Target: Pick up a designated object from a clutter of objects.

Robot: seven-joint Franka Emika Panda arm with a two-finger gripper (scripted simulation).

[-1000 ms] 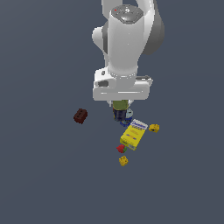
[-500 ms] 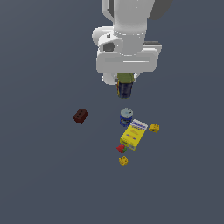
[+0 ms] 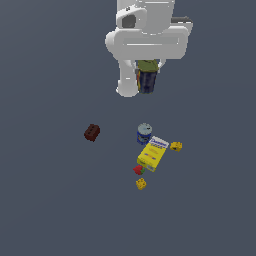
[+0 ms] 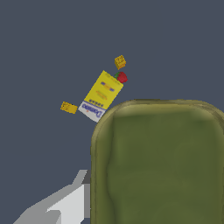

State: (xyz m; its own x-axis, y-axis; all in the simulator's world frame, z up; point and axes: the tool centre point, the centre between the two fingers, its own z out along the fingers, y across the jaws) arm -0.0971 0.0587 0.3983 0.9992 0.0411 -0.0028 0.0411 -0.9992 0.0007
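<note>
The olive-green rounded-rectangular can with a dark blue lower end hangs upright in my gripper (image 3: 147,75), high above the floor. The gripper is shut on it; the fingers are mostly hidden by the white hand. In the wrist view the can (image 4: 159,162) fills the lower right of the picture, with one grey finger (image 4: 65,203) beside it. Below lies the clutter: blue can (image 3: 144,133), flat yellow box (image 3: 152,155), two yellow bricks (image 3: 176,146) (image 3: 141,184), red-and-green strawberry (image 3: 139,170), dark red-brown brick (image 3: 92,132).
The wrist view shows the yellow box (image 4: 101,95), the red strawberry (image 4: 122,77) and both yellow bricks (image 4: 120,61) (image 4: 68,107) far below on the dark grey floor (image 3: 50,200). The blue can and the dark brick are hidden there.
The gripper has risen steadily with the olive can in it, from just above the blue can to well above the clutter. The items on the floor have not moved.
</note>
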